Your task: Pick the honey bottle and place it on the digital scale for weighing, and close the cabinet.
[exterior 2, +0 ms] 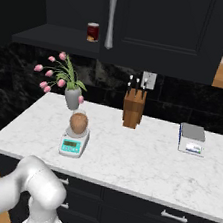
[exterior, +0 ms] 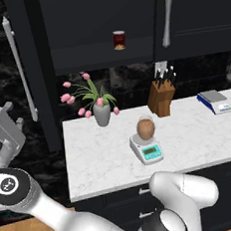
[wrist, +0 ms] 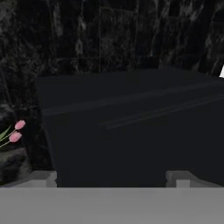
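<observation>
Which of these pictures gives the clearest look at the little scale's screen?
The left base view: the digital scale sits near the middle, its teal display facing the camera under the honey bottle. The right base view shows the scale smaller and angled.

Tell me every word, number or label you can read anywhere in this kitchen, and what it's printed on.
None can be read.
Digital scale: its teal display panel shows dark marks, too small and blurred to read.
Flat white device with a grey top: a small panel on its front edge, blurred.
Small dark red jar in the cabinet: a pale band, no legible print.
Honey bottle: no label visible.
</observation>
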{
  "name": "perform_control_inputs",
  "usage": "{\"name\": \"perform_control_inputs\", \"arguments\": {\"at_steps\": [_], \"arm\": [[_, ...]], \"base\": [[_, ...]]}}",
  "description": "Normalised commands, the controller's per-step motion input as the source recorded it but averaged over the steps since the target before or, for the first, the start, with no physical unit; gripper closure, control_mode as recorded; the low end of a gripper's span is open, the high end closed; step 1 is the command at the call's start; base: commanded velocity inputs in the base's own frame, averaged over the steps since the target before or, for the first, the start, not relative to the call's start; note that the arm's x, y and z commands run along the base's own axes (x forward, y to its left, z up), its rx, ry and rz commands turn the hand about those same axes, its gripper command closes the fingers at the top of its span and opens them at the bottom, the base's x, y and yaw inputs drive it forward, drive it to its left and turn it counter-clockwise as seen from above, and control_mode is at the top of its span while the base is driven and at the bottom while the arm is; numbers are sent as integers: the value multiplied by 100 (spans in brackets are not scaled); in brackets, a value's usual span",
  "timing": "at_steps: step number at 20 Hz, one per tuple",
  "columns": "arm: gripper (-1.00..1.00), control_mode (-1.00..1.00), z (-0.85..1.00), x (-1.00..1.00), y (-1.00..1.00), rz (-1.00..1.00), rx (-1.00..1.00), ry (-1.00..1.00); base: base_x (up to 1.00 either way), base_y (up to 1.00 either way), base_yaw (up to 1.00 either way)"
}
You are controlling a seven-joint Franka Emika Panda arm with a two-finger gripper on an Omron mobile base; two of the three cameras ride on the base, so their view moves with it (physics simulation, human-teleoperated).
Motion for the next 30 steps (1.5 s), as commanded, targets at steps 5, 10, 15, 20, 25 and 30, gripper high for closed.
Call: {"name": "perform_control_inputs", "arguments": {"at_steps": [5,10,15,20,25,30], "arm": [[-100,-100,17,0,-68,-17,0,-4],[-100,-100,25,0,-97,-15,0,0],[-100,-100,33,0,-100,-13,0,0],[-100,-100,25,0,-100,-14,0,9],[-100,-100,5,18,-100,-13,0,25],[-100,-100,3,49,-100,-11,1,34]], "base": [[0,0,0],[0,0,0],[0,0,0],[0,0,0],[0,0,0],[0,0,0]]}}
